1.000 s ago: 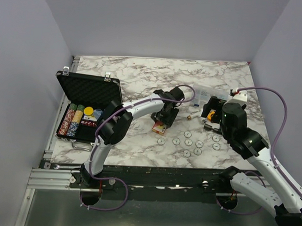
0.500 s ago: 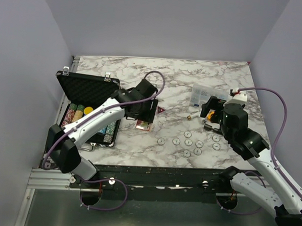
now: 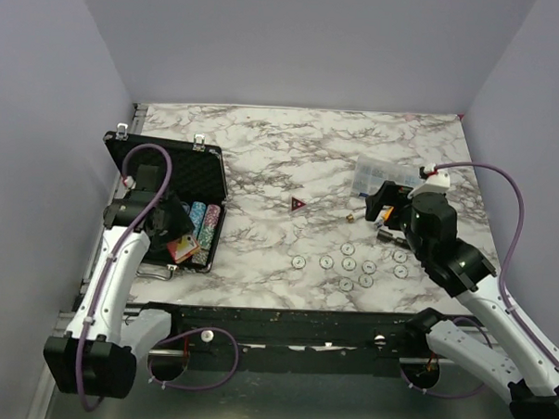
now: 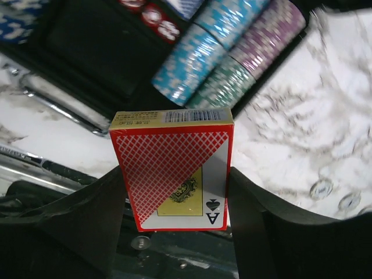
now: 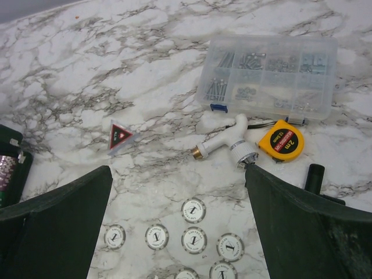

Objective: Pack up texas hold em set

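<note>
Your left gripper (image 4: pixel 174 197) has swung from well right of the black hinged case (image 3: pixel 196 169) to over its front edge. It is clamped on the red card box (image 4: pixel 171 168), glossy flat-sided cardboard, beside the ridged chip rows (image 4: pixel 226 52); slotting it in looks next. The round white chips (image 3: pixel 349 264) lie well right of the case, below your spread, empty right gripper (image 5: pixel 180 226).
</note>
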### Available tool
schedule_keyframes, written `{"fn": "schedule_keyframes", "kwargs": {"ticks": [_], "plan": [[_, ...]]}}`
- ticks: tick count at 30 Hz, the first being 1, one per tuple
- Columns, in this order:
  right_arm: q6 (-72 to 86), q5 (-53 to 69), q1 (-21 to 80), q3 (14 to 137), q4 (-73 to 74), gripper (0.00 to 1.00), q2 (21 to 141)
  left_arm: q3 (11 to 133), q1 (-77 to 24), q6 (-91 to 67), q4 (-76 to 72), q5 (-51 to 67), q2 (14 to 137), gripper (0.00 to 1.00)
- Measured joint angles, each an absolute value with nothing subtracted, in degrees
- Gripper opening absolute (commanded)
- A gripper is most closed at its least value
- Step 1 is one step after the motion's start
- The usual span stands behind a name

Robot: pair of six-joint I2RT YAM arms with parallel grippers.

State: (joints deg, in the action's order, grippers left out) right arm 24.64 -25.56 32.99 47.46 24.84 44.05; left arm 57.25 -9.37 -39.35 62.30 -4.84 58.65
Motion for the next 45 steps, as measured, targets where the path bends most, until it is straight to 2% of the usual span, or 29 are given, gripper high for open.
{"fn": "schedule_keyframes", "kwargs": {"ticks": [5, 10, 18, 25, 31, 37, 45], "plan": [[24.8, -23.6, 33.0, 47.4, 24.5, 1.00, 44.9, 54.6, 8.3, -43.5, 62.8, -6.5, 56.1, 0.00], [25.1, -22.2, 33.0, 47.0, 24.1, 1.00, 46.0, 54.1, 17.7, -52.2, 62.5, -8.3, 59.7, 0.00], [25.4, -21.8, 33.0, 46.8, 24.1, 1.00, 48.1, 53.9, 19.5, -66.6, 59.4, -9.8, 71.9, 0.00], [25.5, -21.8, 33.0, 46.8, 24.1, 1.00, 49.0, 53.9, 19.6, -72.9, 57.3, -10.8, 76.2, 0.00], [25.4, -21.8, 33.0, 46.8, 24.1, 1.00, 50.0, 54.5, 19.6, -73.3, 56.0, -11.3, 79.6, 0.00], [25.4, -21.8, 33.0, 46.8, 24.1, 1.00, 50.2, 55.4, 18.7, -71.0, 54.2, -12.2, 82.0, 0.05], [25.4, -21.8, 33.0, 46.8, 24.0, 1.00, 50.4, 56.2, 15.7, -69.6, 53.6, -13.7, 84.8, 0.07]]}}
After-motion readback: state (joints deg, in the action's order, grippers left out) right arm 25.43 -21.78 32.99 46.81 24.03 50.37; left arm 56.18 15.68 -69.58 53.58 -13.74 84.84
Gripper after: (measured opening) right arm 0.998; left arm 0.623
